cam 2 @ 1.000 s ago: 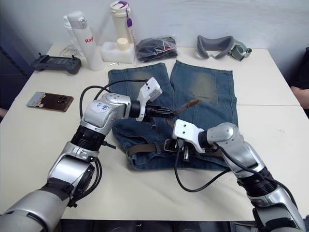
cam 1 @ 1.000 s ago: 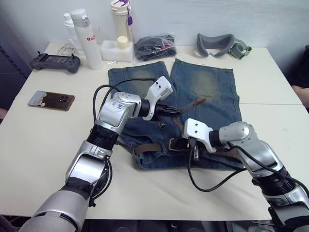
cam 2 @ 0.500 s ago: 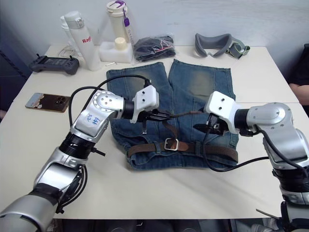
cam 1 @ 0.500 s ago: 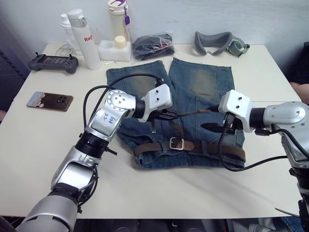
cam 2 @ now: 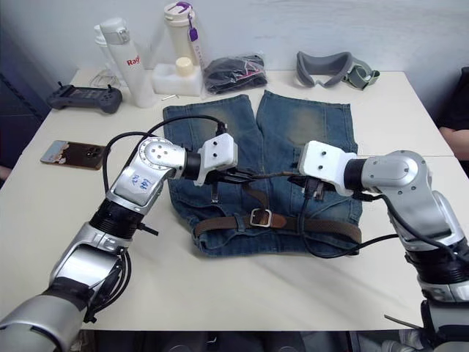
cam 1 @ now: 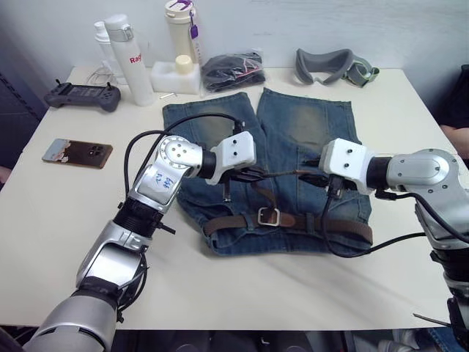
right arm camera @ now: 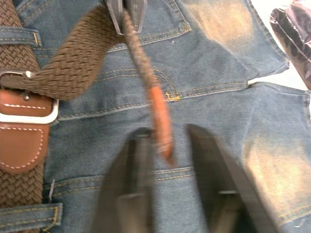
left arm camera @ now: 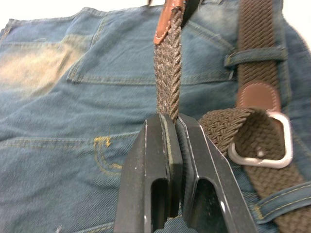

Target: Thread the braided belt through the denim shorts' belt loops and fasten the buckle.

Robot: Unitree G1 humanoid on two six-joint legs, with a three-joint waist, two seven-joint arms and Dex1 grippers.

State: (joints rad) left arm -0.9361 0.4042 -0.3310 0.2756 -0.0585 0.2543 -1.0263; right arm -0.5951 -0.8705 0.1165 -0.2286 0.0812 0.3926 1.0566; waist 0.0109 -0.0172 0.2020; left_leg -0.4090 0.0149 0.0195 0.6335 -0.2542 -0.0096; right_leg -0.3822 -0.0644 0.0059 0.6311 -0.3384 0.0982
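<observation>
White table carries the shorts, legs pointing away from you. Head views: belt runs along the near waistband through the loops, buckle at centre. Your left gripper holds the free end lifted over the shorts; your right gripper meets it at the tip.

Left wrist view: fingers clamped tight on the braided strap, buckle just beside them.

Right wrist view: fingers spread, the reddish tip between them, contact not clear.
</observation>
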